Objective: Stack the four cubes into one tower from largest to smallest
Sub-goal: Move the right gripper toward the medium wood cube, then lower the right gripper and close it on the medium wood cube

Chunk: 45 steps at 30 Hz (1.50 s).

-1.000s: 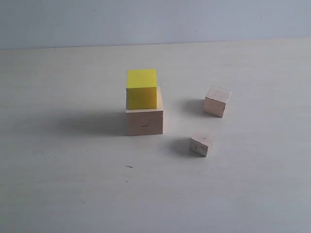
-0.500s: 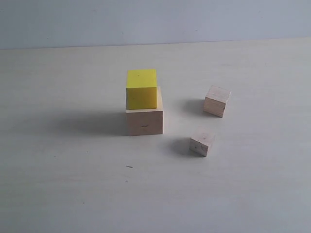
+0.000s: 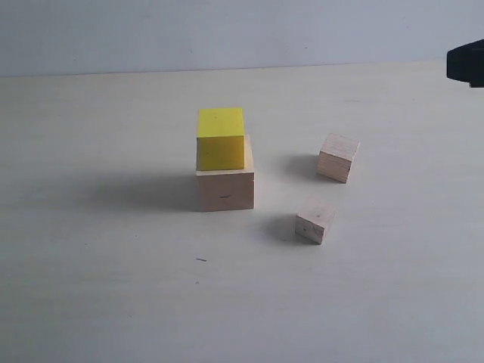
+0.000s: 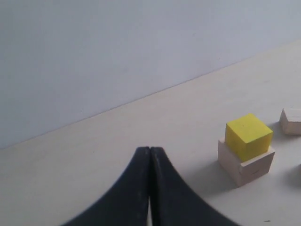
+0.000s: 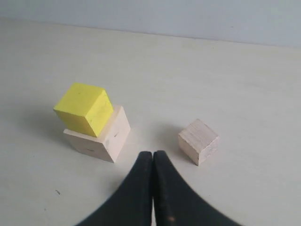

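A bright yellow cube (image 3: 221,138) sits on the largest pale wood cube (image 3: 225,189), shifted toward its left rear corner. To their right lie two smaller wood cubes on the table, the bigger one (image 3: 337,157) farther back and the smallest (image 3: 314,222) nearer. My left gripper (image 4: 150,149) is shut and empty, hanging well away from the yellow cube (image 4: 248,135) and its base cube (image 4: 247,167). My right gripper (image 5: 153,153) is shut and empty above the table, off to the right of all the cubes. A dark part of the right arm (image 3: 465,62) shows at the exterior view's right edge.
The pale table (image 3: 113,287) runs back to a grey-blue wall (image 3: 227,30). A tiny dark speck (image 3: 201,260) lies on the table in front of the stack.
A dark part of the right arm has come into the exterior view at its upper right edge. The cubes have not moved.
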Each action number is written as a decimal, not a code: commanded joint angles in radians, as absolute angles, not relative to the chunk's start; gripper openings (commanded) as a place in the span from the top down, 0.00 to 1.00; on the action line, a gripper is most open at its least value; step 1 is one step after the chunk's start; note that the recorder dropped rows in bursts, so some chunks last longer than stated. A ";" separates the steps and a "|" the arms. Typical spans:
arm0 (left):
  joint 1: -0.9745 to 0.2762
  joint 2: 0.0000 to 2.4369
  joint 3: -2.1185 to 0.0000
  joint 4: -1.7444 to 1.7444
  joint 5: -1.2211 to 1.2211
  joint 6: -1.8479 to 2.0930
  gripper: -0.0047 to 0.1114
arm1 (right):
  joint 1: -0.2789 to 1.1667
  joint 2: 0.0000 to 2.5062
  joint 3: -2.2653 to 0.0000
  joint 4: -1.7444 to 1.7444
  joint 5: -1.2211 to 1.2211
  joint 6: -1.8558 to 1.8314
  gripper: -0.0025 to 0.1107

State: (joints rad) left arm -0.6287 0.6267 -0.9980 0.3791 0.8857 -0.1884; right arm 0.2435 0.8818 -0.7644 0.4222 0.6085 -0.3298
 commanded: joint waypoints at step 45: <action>-0.627 0.429 -0.814 0.312 0.882 -0.349 0.96 | 0.244 1.978 -1.363 0.190 0.652 -0.620 0.38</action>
